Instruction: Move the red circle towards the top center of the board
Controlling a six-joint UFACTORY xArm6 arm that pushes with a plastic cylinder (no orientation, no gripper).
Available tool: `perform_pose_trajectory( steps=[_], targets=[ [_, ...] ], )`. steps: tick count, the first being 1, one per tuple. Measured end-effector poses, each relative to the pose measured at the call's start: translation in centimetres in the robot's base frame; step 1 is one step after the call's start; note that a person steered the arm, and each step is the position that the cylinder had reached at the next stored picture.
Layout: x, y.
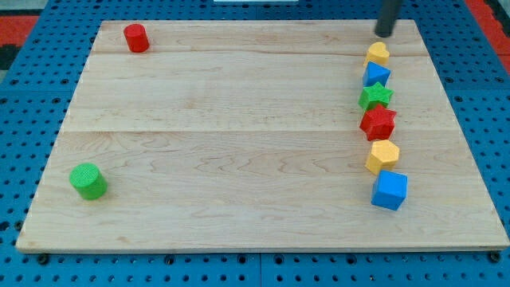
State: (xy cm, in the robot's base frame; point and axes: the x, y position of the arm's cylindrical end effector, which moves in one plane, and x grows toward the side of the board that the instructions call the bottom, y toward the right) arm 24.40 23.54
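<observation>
At the view's top right, my tip (pixel 384 34) sits just above the yellow block (pixel 378 53) that heads a column of six blocks running down the right side of the worktop (pixel 239 119): yellow block, blue block (pixel 376 74), green star (pixel 375 96), red star (pixel 378 122), yellow hexagon (pixel 382 155) and blue cube (pixel 390 190). No claw exists on this arm, only the rod, so there is no opening or closing to report.

Far across at the view's top left stands the red circle (pixel 136 37), close to the board's top edge and well apart from my tip. A green cylinder (pixel 88 181) stands alone near the bottom left corner.

By my judgement the task is at its approach stage: nothing touches the red circle, and it is not yet near the top centre. The next move calls for carrying my tip leftward along the top edge, past the red circle, to its left side, then pushing rightward so it slides toward the middle of the top edge. Passing around it without nudging it is the care point.

The red circle is a short upright cylinder; its axis stands vertical, round face up, so it has no heading or long axis across the board and may be pushed from any side alike.
</observation>
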Motion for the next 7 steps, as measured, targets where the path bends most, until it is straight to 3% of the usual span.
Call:
perform_pose_trajectory(
  steps=[1,4,5,6,7],
  targets=[
    [5.1,-0.7],
    [3.2,-2.3],
    [-1.4,-9.3],
    [1.7,-20.9],
    [9.4,-31.2]
  ],
)
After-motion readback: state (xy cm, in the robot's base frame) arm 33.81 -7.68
